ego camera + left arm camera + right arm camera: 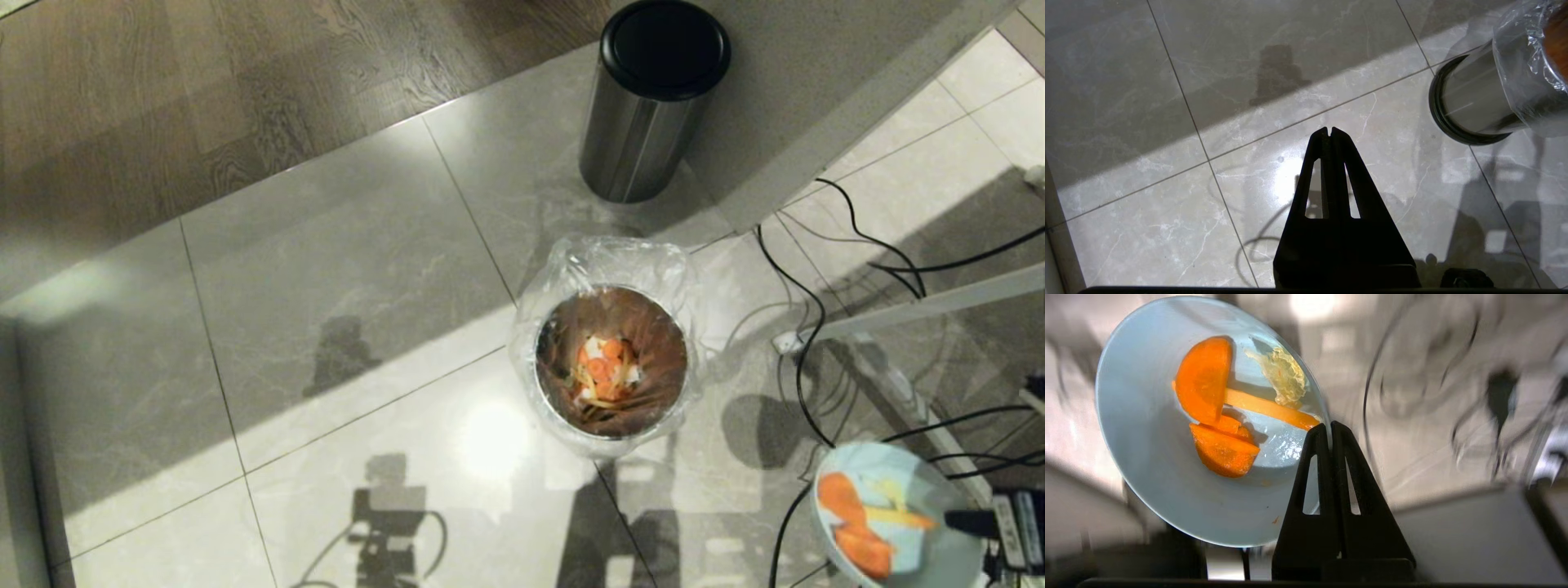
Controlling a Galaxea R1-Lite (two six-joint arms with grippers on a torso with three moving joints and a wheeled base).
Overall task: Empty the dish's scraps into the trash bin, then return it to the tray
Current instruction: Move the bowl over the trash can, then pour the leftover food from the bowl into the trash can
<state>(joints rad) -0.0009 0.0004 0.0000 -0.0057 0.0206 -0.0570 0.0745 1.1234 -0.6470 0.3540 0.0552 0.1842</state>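
Clamped by the right gripper [1329, 428], jaws closed on its rim, the dish [1151, 457] is held right of the trash bin [608, 359], scraps [1212, 412] inside. Left gripper [1330, 132] is parked over floor, jaws together.

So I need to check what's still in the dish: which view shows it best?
The right wrist view: the dish fills it, carrot slices plainly inside. The head view catches it small at the lower right corner. The left wrist view misses it.
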